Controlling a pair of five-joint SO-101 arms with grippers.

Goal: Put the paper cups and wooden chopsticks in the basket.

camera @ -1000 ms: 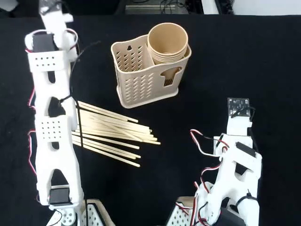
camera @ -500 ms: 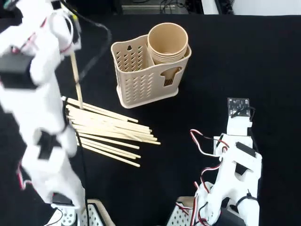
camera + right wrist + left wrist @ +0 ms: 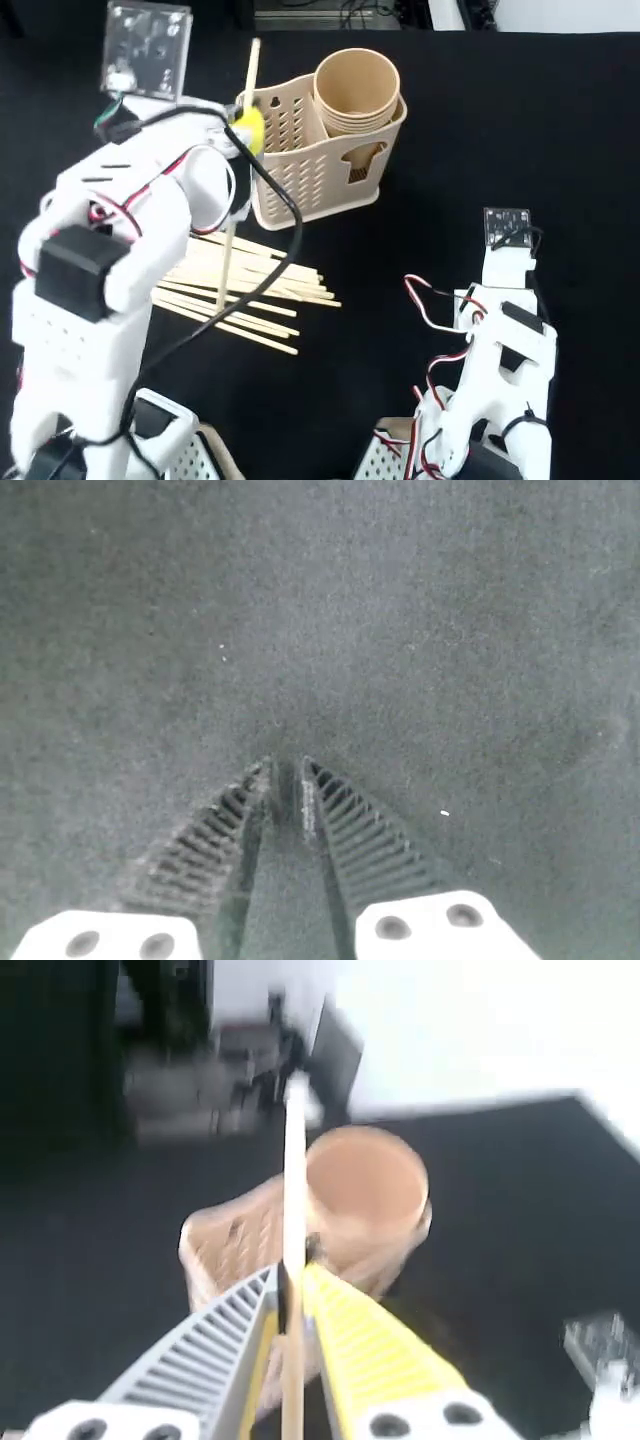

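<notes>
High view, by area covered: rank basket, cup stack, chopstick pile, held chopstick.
1. basket.
2. chopstick pile: the left arm hides part of the pile.
3. cup stack.
4. held chopstick: longest but thinnest, and nearer the camera.

Cups (image 3: 356, 88) in basket (image 3: 300, 178) right compartment; chopsticks (image 3: 262, 275) on table (image 3: 520, 120) near-left of basket; stick (image 3: 251, 68) at basket's left.

light: bright, even | shadows: faint on black table (image 3: 520, 130) | left wrist: background glare
</notes>
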